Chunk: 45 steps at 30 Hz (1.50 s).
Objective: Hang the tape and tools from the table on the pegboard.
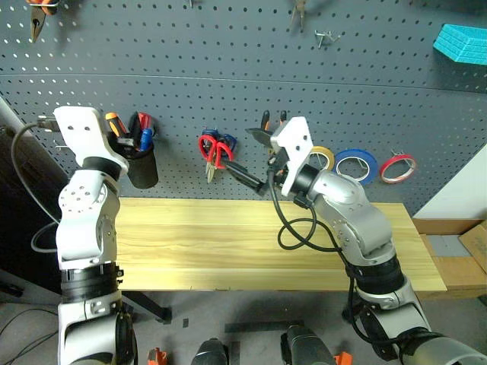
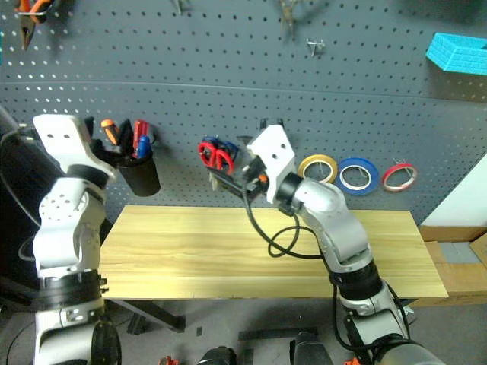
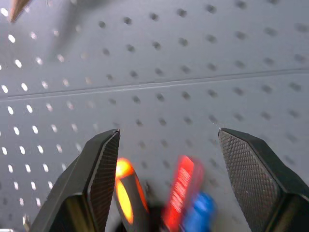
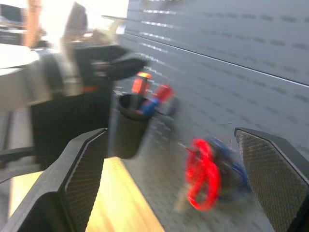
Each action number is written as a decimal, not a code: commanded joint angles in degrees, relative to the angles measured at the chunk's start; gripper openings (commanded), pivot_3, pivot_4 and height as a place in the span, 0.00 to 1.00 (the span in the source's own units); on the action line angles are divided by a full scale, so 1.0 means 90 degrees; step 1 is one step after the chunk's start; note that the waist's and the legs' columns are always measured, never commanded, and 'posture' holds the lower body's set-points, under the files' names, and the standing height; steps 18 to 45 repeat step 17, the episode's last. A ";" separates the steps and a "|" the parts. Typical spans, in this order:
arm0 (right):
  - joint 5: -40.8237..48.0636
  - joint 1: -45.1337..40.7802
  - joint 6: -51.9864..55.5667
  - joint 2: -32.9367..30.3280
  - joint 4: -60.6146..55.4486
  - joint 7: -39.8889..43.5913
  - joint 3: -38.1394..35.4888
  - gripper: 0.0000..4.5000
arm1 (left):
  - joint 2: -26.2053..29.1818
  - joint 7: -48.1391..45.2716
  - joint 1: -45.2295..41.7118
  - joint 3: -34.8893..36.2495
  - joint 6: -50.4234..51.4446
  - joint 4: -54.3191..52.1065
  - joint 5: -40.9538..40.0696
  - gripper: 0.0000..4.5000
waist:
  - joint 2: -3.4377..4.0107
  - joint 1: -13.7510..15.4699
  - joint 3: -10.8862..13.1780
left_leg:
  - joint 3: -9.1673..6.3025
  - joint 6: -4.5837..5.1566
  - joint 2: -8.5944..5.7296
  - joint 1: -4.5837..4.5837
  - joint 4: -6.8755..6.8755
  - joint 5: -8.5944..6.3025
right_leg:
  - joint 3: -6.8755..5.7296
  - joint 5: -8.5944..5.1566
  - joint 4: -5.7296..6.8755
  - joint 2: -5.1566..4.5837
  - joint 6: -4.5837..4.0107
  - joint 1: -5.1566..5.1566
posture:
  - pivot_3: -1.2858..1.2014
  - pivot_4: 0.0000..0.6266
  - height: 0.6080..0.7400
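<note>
Pegboard (image 1: pixel 228 68), a dark grey perforated panel, fills my head view behind the long light yellow wooden bench (image 1: pixel 228 243). On it hang the red-handled scissors (image 1: pixel 215 150), a thin yellowish tape ring (image 1: pixel 323 157), a blue tape ring (image 1: pixel 355 164) and a red tape ring (image 1: pixel 398 167). A black cup (image 1: pixel 141 161) holds the blue-handled screwdriver (image 1: pixel 145 138). My left gripper (image 1: pixel 122 141) sits at that cup; my right gripper (image 1: pixel 255 160) hovers beside the scissors.

Left wrist view: jaws spread apart, empty, above the screwdriver handles.

Right wrist view: jaws wide open, empty, facing the blurred scissors.
</note>
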 commanded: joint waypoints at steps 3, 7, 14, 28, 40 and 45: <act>-0.0353 0.0988 -0.0466 0.0040 -0.0197 -0.0853 -0.0427 1.00 | -0.0396 -0.0097 0.1178 -0.0410 0.0362 -0.1271 -0.0003 0.77 | 0.0050 0.0011 -0.0112 | 0.0009 0.0001 0.0000 0.0032 -0.0003 0.0000 | 0.0009 -0.0007 -0.0003 0.0001 0.0006 0.0028 | 0.49 0.06 1.00; -0.0292 0.2021 -0.1158 0.0241 0.0160 -0.1106 -0.0782 1.00 | -0.0686 -0.0091 0.1926 -0.0439 0.0203 -0.1099 0.0102 0.77 | 0.0064 0.0021 -0.0191 | 0.0016 0.0006 0.0012 0.0055 -0.0005 0.0003 | 0.0021 -0.0023 0.0000 0.0017 0.0014 0.0040 | 0.48 0.03 1.00; -0.0663 0.3116 -0.2759 -0.0314 0.1467 -0.1040 -0.1162 1.00 | -0.0845 -0.0198 0.2761 -0.0151 -0.0295 -0.0230 0.0195 0.77 | 0.0112 -0.0013 -0.0272 | 0.0039 0.0020 0.0025 0.0154 -0.0007 0.0011 | 0.0028 -0.0034 -0.0032 0.0023 -0.0039 0.0141 | 0.48 0.00 1.00; -0.0794 0.3136 -0.3280 -0.0493 0.2232 -0.1259 -0.1503 1.00 | -0.0862 -0.0244 0.2963 -0.0208 -0.0528 -0.0052 0.0316 0.77 | 0.0115 -0.0013 -0.0309 | 0.0044 0.0020 0.0030 0.0151 -0.0007 0.0011 | 0.0026 -0.0034 -0.0033 0.0023 -0.0039 0.0142 | 0.48 0.00 1.00; -0.0794 0.3136 -0.3280 -0.0493 0.2232 -0.1259 -0.1503 1.00 | -0.0862 -0.0244 0.2963 -0.0208 -0.0528 -0.0052 0.0316 0.77 | 0.0115 -0.0013 -0.0309 | 0.0044 0.0020 0.0030 0.0151 -0.0007 0.0011 | 0.0026 -0.0034 -0.0033 0.0023 -0.0039 0.0142 | 0.48 0.00 1.00; -0.0794 0.3136 -0.3280 -0.0493 0.2232 -0.1259 -0.1503 1.00 | -0.0862 -0.0244 0.2963 -0.0208 -0.0528 -0.0052 0.0316 0.77 | 0.0115 -0.0013 -0.0309 | 0.0044 0.0020 0.0030 0.0151 -0.0007 0.0011 | 0.0026 -0.0034 -0.0033 0.0023 -0.0039 0.0142 | 0.48 0.00 1.00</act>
